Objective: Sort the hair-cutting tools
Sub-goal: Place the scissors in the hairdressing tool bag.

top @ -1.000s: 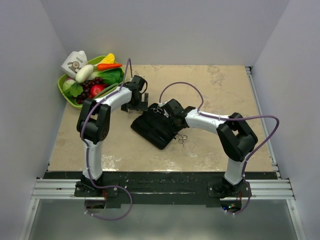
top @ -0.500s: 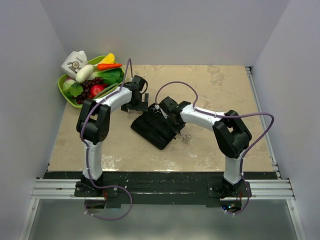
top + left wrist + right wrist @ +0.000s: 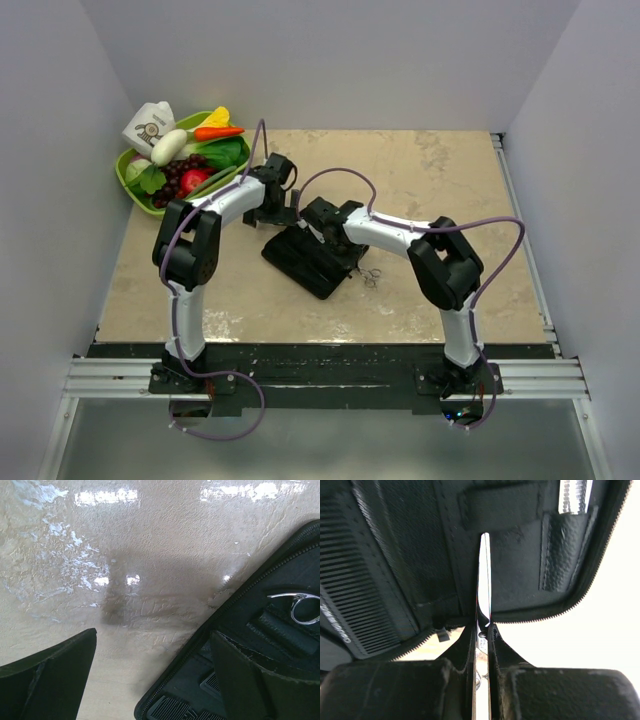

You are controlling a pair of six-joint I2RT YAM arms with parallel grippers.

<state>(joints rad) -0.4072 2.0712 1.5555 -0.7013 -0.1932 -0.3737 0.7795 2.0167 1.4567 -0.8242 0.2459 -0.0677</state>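
Note:
My right gripper (image 3: 482,627) is shut on a slim silver pair of scissors (image 3: 483,575), blade edge-on, its tip at a strap slot of the open black case (image 3: 520,565). The black comb (image 3: 350,595) lies in the case at the left. In the top view my right gripper (image 3: 320,218) is over the case's far end (image 3: 300,262). The handles of the held scissors (image 3: 369,275) show right of the case. My left gripper (image 3: 154,632) is open, its right finger (image 3: 250,680) over the case's edge (image 3: 240,615), where a silver ring handle (image 3: 300,607) shows.
A green tray (image 3: 128,178) of toy fruit, vegetables and a milk carton stands at the back left. Another silver tool (image 3: 575,492) sits in a pocket of the case. Walls close the table on three sides. My two grippers are close together over the case's far corner.
My right gripper has turned almost in place with the scissors in it. My left gripper has barely moved.

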